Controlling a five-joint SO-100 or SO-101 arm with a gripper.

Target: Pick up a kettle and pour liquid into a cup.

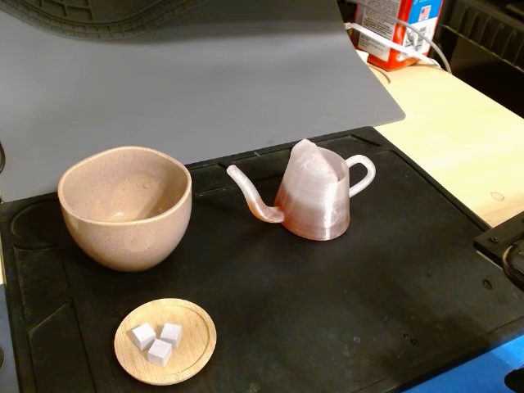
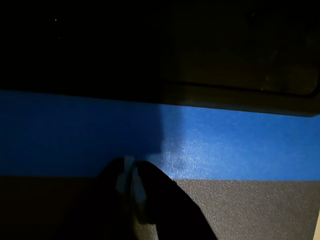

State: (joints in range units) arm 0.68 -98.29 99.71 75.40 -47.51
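Kettle not yet grasped; jaws (image 2: pixel 131 186) appear closed and empty in the wrist view, over blue tape.

Kettle (image 1: pixel 315 201) stands upright on the counter (image 1: pixel 344 311), spout toward the cup (image 1: pixel 125 206); its loop handle (image 1: pixel 363 173) is best approached with jaws opened first.

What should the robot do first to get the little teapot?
Probably lift and swing toward the kettle. It stands untouched on the black mat, spout toward the cup, and only part of the arm shows in the fixed view. In the wrist view the gripper sits low over blue tape, its fingers seemingly together, so it would need opening for the handle.
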